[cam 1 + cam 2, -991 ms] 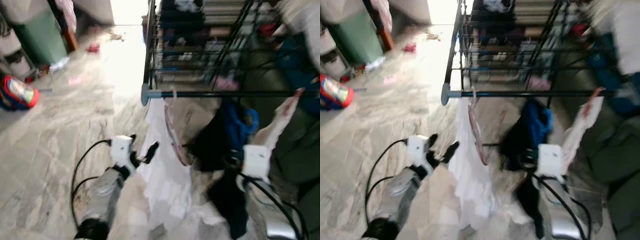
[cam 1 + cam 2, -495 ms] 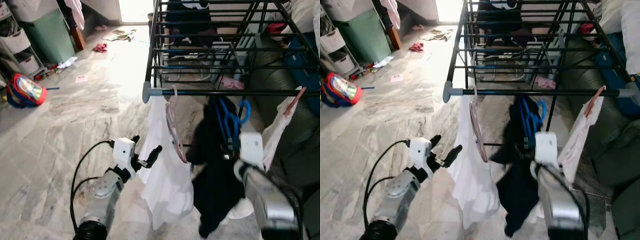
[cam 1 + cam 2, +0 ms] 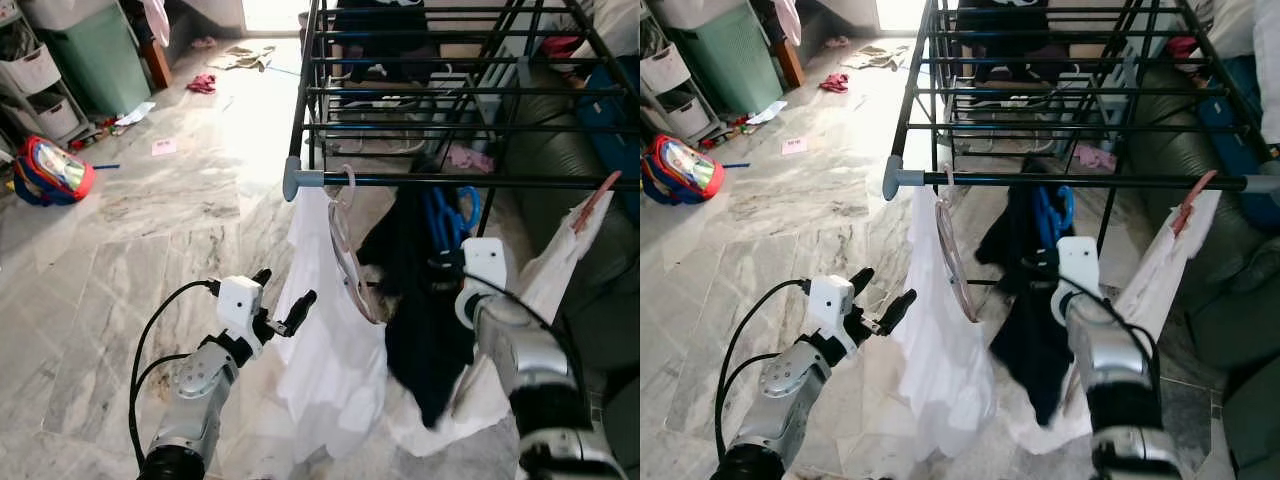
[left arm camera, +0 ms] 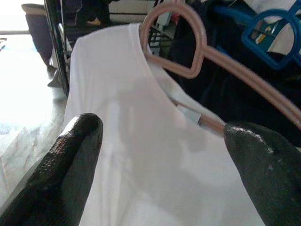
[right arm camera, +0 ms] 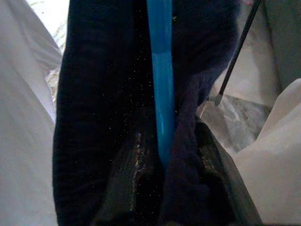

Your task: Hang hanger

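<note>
the right gripper (image 5: 164, 188) pinched the blue plastic hanger (image 3: 1051, 215) carrying a dark navy garment (image 3: 1025, 330) just under the black metal rack's front rail (image 3: 1080, 182); its hook needed lifting over that rail. the left gripper (image 3: 283, 305), fingers spread, waited beside the white t-shirt (image 3: 325, 360).

The right tool (image 3: 440, 268) has moved toward 12 o'clock, carrying the blue hanger (image 3: 443, 215) with its dark garment (image 3: 415, 300) until the hook sits just under the rack's front rail (image 3: 480, 181).

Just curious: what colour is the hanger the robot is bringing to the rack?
Blue hanger, carrying a dark garment; clearest in the right eye view.
</note>
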{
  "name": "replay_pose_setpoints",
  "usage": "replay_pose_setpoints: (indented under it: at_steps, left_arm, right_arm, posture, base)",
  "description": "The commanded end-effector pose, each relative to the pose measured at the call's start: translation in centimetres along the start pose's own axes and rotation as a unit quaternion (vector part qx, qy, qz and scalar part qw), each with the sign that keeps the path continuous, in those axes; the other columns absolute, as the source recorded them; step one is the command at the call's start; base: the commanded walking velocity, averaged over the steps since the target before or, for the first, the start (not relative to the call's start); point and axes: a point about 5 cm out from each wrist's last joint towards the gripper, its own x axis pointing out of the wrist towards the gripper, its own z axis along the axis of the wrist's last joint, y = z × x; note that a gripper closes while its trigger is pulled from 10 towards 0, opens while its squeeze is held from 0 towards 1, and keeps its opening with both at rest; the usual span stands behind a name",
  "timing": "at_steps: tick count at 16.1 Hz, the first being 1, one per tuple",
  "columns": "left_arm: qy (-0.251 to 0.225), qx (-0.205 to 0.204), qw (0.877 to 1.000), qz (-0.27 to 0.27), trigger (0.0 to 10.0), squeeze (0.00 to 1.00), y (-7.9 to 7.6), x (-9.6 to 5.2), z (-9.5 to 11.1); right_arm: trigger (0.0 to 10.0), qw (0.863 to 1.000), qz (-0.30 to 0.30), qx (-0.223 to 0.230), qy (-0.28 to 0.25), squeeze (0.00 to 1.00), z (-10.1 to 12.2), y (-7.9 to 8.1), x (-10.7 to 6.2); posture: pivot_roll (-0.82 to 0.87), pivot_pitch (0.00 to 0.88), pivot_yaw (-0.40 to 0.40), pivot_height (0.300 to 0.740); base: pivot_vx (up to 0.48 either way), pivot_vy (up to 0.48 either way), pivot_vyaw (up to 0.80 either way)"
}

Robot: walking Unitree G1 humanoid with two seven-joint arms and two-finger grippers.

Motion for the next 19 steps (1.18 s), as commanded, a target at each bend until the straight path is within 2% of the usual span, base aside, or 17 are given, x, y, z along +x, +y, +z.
replay_pose_setpoints:
  at_steps: [1, 6, 9, 11, 13, 16, 19]
  left_arm:
    - [0.003, 0.002, 1.000, 0.005, 10.0, 0.00, 0.3, -0.5, -0.1]
    - [0.002, 0.003, 1.000, 0.006, 10.0, 0.00, 0.2, -0.7, -0.1]
    - [0.002, 0.005, 1.000, 0.008, 10.0, 0.00, 0.3, -0.7, -0.1]
    - [0.003, 0.006, 1.000, 0.009, 10.0, 0.00, 0.4, -0.7, -0.1]
    - [0.006, 0.007, 1.000, 0.004, 10.0, 0.00, 0.3, -0.6, -0.2]
    - [0.009, 0.007, 1.000, -0.006, 10.0, 0.00, 0.1, -0.2, -0.1]
    - [0.010, 0.007, 1.000, -0.009, 10.0, 0.00, 0.1, 0.0, -0.1]
  right_arm:
    - [10.0, 0.998, 0.002, 0.001, -0.063, 0.00, 3.7, -0.1, 0.3]
    - [10.0, 0.996, 0.012, -0.017, -0.083, 0.00, 5.3, 0.2, 0.7]
    - [10.0, 0.996, 0.020, -0.036, -0.082, 0.00, 3.7, 0.6, 0.2]
    - [10.0, 0.995, 0.020, -0.029, -0.090, 0.00, 3.1, 0.5, -0.7]
    - [10.0, 0.995, 0.015, -0.012, -0.096, 0.00, 3.7, 0.2, -1.2]
    - [10.0, 0.997, -0.004, 0.028, -0.075, 0.00, 4.7, -0.5, -0.7]
    - [10.0, 0.997, 0.001, 0.041, -0.066, 0.00, 5.9, -0.6, 0.4]
  posture:
    - [0.01, 0.152, 0.022, 0.740]
    - [0.02, 0.146, 0.017, 0.740]
    - [0.02, 0.143, 0.016, 0.740]
    - [0.01, 0.143, 0.023, 0.740]
    - [0.00, 0.144, 0.034, 0.740]
    - [-0.01, 0.146, 0.048, 0.740]
    - [-0.01, 0.145, 0.048, 0.740]
  base:
    - [0.000, 0.000, 0.00]
    - [0.000, 0.000, 0.00]
    - [0.000, 0.000, 0.00]
    - [0.000, 0.000, 0.00]
    - [0.000, 0.000, 0.00]
    - [0.000, 0.000, 0.00]
    - [0.000, 0.000, 0.00]
